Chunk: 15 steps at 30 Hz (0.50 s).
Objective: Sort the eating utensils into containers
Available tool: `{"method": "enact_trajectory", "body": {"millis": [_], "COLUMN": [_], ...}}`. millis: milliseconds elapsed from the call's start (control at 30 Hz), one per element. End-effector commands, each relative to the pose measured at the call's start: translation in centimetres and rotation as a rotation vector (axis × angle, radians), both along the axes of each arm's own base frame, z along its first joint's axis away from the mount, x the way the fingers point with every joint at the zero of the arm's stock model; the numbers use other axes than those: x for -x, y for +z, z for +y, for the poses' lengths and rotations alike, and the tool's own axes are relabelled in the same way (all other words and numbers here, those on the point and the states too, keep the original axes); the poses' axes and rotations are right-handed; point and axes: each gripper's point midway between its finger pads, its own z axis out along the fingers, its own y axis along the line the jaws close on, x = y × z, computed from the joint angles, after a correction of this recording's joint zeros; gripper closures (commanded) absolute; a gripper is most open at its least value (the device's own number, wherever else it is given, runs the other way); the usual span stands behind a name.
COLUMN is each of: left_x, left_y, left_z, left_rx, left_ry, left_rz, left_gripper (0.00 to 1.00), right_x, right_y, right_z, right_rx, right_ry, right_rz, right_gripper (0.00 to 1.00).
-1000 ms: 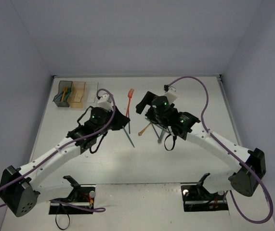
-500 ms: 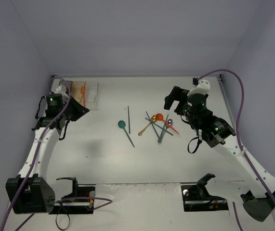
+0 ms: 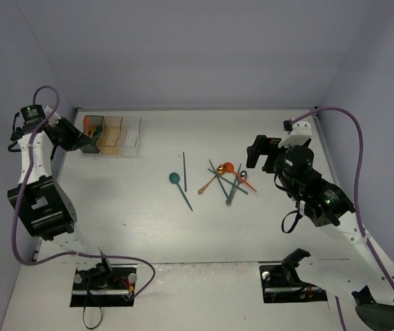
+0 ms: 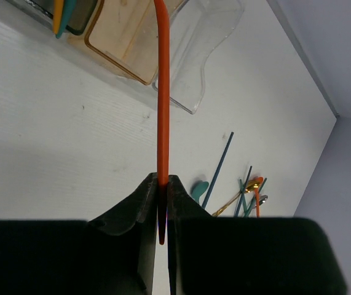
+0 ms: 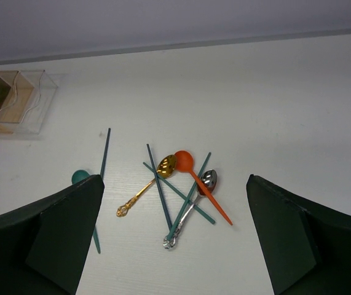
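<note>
My left gripper [image 4: 162, 184] is shut on the thin handle of an orange utensil [image 4: 161, 104], whose head runs out of the top of the left wrist view. The handle reaches over the containers, a joined row of a dark grey bin [image 4: 80, 15], an amber bin [image 4: 123, 46] and a clear bin [image 4: 209, 52]. The dark bin holds a teal and a yellow utensil. My right gripper [image 5: 175, 236] hangs open above a pile with a gold spoon [image 5: 145, 186], an orange spoon [image 5: 193, 175], a silver spoon [image 5: 190, 212] and teal sticks [image 5: 158, 184].
A teal spoon [image 3: 176, 181] and a lone teal stick [image 3: 184, 169] lie left of the pile [image 3: 228, 179]. The bins [image 3: 110, 134] stand at the back left near the wall. My left gripper [image 3: 81, 141] hovers beside them, while the right gripper [image 3: 257, 153] is right of the pile.
The left arm swung from the table's middle to the far left by the bins, carrying the orange utensil. The right arm drew back rightward off the pile, its jaws wider.
</note>
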Motion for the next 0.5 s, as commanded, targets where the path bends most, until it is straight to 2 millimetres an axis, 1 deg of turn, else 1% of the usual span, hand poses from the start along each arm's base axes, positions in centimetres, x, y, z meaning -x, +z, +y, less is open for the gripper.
{"method": "enact_trajectory", "body": {"millis": [0, 133, 233, 333, 467], "left_x": [-1.7, -3.3, -4.8, -6.1, -7.8], "left_y": [0.2, -1.0, -2.6, -3.1, -3.8], "left_z": [0.4, 1.4, 2.2, 2.7, 3.3], "left_rx": [0.04, 0.038, 0.051, 0.071, 0.094], "left_ry": [-0.059, -0.057, -0.05, -0.047, -0.035], "left_rz": [0.009, 0.046, 0.073, 0.074, 0.078], "left_gripper": [1.0, 1.0, 1.0, 1.0, 1.0], "right_x": [-0.5, -0.7, -0.8, -0.9, -1.1], "right_y": [1.4, 1.2, 0.5, -0.1, -0.4], "right_z": [-0.8, -1.0, -1.3, -1.5, -1.6], "right_rx": [0.038, 0.065, 0.089, 0.099, 0.108], "right_ry": [-0.025, -0.028, -0.048, -0.055, -0.064], "right_rz": [-0.058, -0.055, -0.043, -0.031, -0.025], "right_gripper": [0.0, 0.0, 0.0, 0.0, 0.0]}}
